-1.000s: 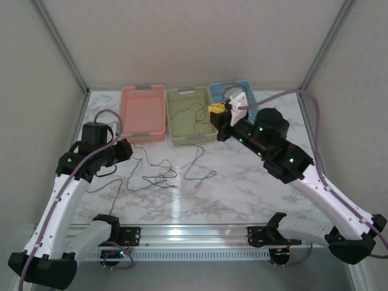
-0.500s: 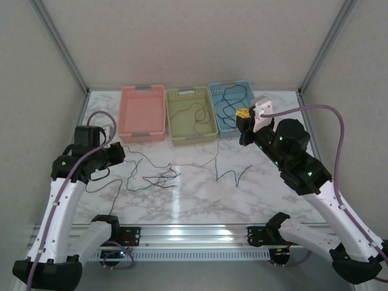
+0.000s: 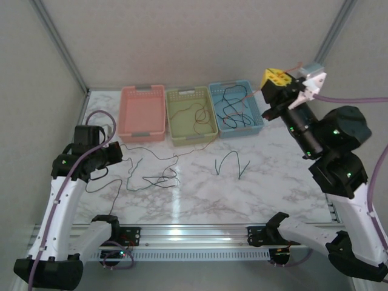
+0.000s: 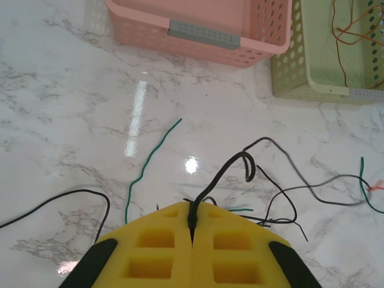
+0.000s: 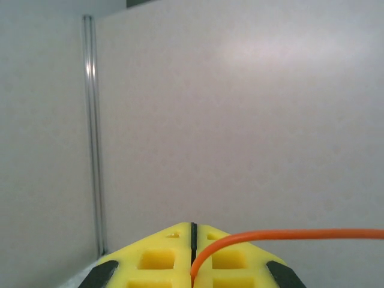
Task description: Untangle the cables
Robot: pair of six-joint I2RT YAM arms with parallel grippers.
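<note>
left tool [image 4: 192,227]: pinching black cable [image 4: 228,164] | right tool [image 5: 193,233]: pinching orange cable [image 5: 300,234]

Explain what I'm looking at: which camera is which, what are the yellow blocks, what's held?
Two robot arms stand at a marble table's near edge. The overhead picture looks down from behind them; the other two come from a camera on each wrist, and the yellow blocks are the hands' fingers. The left hand is shut on a black wire beside a tangle. The right hand, raised high, pinches an orange wire. A green wire lies loose. At the back sit a pink basket, a green basket and a blue basket.
</note>
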